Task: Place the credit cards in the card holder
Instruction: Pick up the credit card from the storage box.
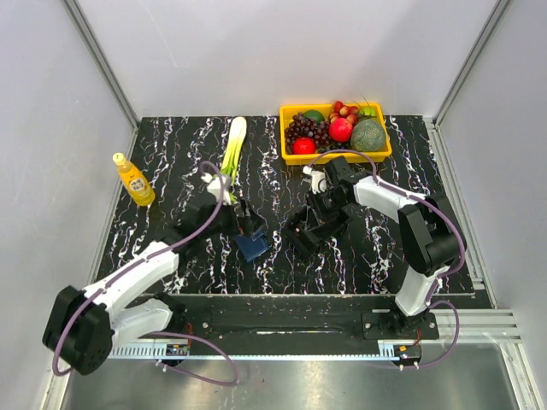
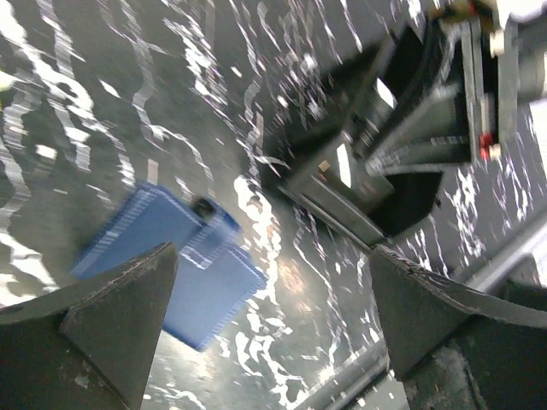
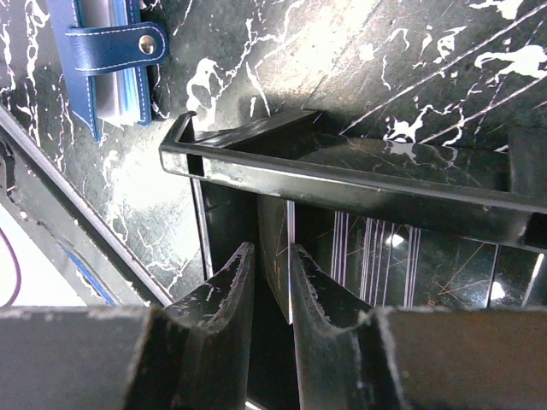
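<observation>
Near the middle of the table (image 1: 162,162), find the card holder (image 1: 253,247): probably light, floppy, slick; pin at the fold. Note left gripper (image 2: 272,256) gaping above it, right gripper (image 3: 271,249) almost clenched inside black tray (image 3: 342,175), grasp unclear.

Reads as matt navy leather with pale stitching on the card holder (image 3: 111,47), with a shiny metal snap (image 3: 151,44). Looks like glossy black plastic, finely scratched, on the tray (image 3: 342,175). Gleams like polished white-veined black marble across the table (image 3: 282,34). Appears matt, scuffed and rough along the right fingers (image 3: 226,295).
</observation>
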### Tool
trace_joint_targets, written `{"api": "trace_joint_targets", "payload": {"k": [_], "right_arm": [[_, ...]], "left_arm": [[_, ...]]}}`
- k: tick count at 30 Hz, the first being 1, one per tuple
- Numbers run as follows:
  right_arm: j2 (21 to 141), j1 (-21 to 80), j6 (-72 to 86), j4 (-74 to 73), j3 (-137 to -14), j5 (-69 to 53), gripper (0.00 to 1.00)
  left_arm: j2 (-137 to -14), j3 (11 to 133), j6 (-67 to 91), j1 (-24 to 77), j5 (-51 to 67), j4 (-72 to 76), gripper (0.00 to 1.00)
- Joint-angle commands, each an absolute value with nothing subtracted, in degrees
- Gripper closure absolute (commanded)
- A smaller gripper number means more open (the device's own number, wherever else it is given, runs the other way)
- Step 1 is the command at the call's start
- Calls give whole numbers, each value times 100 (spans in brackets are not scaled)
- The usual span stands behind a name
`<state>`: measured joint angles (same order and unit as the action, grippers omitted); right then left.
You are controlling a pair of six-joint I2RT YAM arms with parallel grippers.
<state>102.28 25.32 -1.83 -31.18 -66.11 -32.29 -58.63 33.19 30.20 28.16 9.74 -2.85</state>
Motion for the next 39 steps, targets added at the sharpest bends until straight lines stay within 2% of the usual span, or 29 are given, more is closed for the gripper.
{"api": "trace_joint_targets", "payload": {"k": [1,3,22,39], "right_arm": [[9993,2549,-202,-3120,-6794,-3630,71],[10002,2549,-211,-3129,-6803,-3726,75],[10046,2540,-211,-3173,-6759,-3727,72],[10248,2584,-299,-3331,-6741,-3814,73]], "left_arm": [[-6388,3612,3664,3558,1143,158,3],[-6634,3595,3875,3761,1142,368,6],[-8428,3191,5317,4500,1793,3127,11],[-9255,3375,5370,4509,1916,3814,11]]}}
